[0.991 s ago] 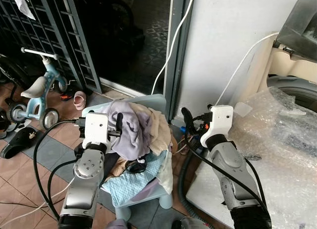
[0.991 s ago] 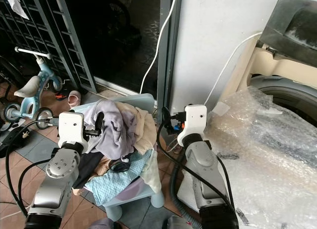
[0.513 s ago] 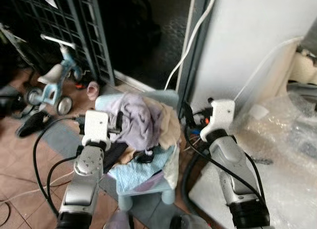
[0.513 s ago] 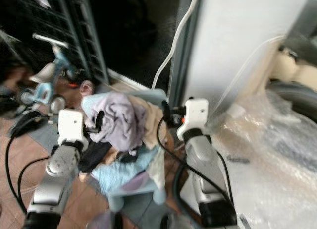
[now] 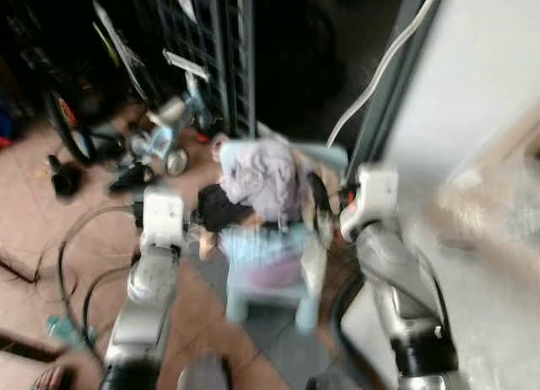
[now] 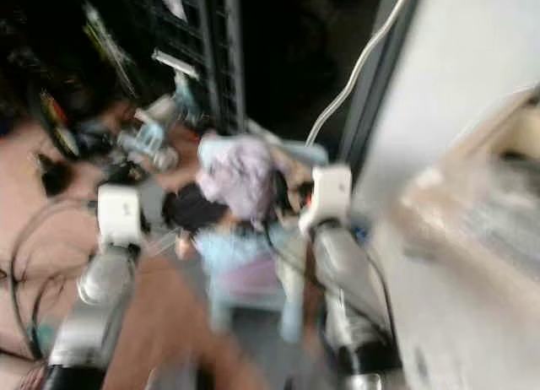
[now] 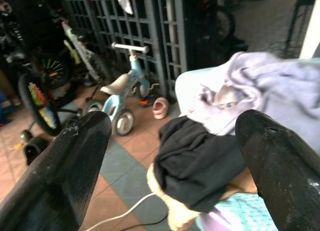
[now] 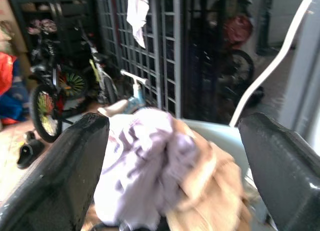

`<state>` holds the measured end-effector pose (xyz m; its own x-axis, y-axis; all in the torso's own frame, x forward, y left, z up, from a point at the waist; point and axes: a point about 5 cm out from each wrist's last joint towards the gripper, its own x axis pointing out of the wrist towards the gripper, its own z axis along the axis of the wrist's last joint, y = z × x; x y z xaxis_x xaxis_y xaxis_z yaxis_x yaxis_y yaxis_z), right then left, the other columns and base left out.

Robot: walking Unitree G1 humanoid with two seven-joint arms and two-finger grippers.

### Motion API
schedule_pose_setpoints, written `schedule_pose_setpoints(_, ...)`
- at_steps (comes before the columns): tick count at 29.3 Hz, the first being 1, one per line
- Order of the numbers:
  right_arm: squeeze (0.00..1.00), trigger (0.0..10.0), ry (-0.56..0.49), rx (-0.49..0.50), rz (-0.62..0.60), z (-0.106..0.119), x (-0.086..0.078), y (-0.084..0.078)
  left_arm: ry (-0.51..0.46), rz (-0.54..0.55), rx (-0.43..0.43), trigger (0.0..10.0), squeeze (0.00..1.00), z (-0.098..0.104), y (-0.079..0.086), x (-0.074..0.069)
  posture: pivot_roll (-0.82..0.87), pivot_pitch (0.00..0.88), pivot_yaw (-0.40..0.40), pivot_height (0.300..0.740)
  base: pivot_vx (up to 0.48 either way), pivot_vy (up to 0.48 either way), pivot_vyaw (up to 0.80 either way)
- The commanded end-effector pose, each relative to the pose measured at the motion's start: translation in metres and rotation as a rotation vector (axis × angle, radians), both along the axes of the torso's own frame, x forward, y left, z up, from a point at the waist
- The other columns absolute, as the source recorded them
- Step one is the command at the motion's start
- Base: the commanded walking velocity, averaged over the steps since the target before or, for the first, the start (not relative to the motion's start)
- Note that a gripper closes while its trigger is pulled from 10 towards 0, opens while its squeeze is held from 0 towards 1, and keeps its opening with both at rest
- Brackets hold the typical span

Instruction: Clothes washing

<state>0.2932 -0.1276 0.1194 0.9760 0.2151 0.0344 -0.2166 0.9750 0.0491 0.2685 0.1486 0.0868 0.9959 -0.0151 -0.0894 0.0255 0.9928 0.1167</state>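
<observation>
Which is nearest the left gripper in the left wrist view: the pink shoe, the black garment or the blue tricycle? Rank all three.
From the left gripper, which is open:
1. Black garment, draped on the pile just ahead, between the fingers.
2. Pink shoe, on the floor tiles beyond the pile.
3. Blue tricycle, by the grille; its rear wheel sits about level with the shoe, so 2 and 3 are close.

A heap of clothes (image 5: 257, 196) lies piled on a pale blue chair (image 5: 270, 272): a crumpled lilac garment (image 7: 270, 91) on top, a black one (image 7: 200, 163) drooping over the chair's edge below it, a tan piece (image 8: 210, 191) beside the lilac
</observation>
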Motion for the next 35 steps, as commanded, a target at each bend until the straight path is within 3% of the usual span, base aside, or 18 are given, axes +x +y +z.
schedule_pose_setpoints(1, 0.00, 10.0, -0.008, 0.001, -0.003, 0.001, 0.002, 0.000, -0.012, 0.003, 0.006, 10.0, 0.00, 0.005, 0.003, 0.005, -0.03, 0.000, 0.000, 0.740, 0.000, 0.000, 0.00)
schedule_pose_setpoints(10, 0.00, 10.0, -0.013, -0.025, -0.089, -0.004, 0.014, -0.009, -0.027, 0.013, 0.019, 10.0, 0.00, 0.014, 0.008, 0.016, 0.04, 0.000, 0.031, 0.740, 0.000, 0.436, 0.00)
schedule_pose_setpoints(18, 0.00, 10.0, 0.001, -0.037, -0.141, -0.009, 0.013, -0.010, -0.034, 0.025, 0.021, 10.0, 0.00, 0.014, 0.013, 0.010, 0.05, 0.000, 0.013, 0.740, 0.000, 0.480, 0.00)
schedule_pose_setpoints(23, 0.00, 10.0, 0.034, -0.058, -0.173, -0.019, 0.007, -0.018, -0.038, 0.014, 0.035, 10.0, 0.00, 0.008, 0.010, 0.002, 0.04, 0.000, -0.001, 0.740, 0.000, 0.000, -0.62)
schedule_pose_setpoints(27, 0.00, 10.0, 0.066, -0.049, -0.212, -0.029, 0.004, -0.024, -0.010, -0.036, -0.009, 10.0, 0.00, 0.002, 0.005, -0.002, 0.02, 0.000, 0.010, 0.740, 0.000, 0.000, -0.71)
schedule_pose_setpoints(35, 0.00, 10.0, 0.063, -0.063, -0.171, -0.035, -0.002, -0.015, -0.011, -0.072, -0.037, 10.0, 0.00, -0.001, 0.001, 0.000, 0.01, 0.000, -0.002, 0.740, 0.062, 0.000, 0.00)
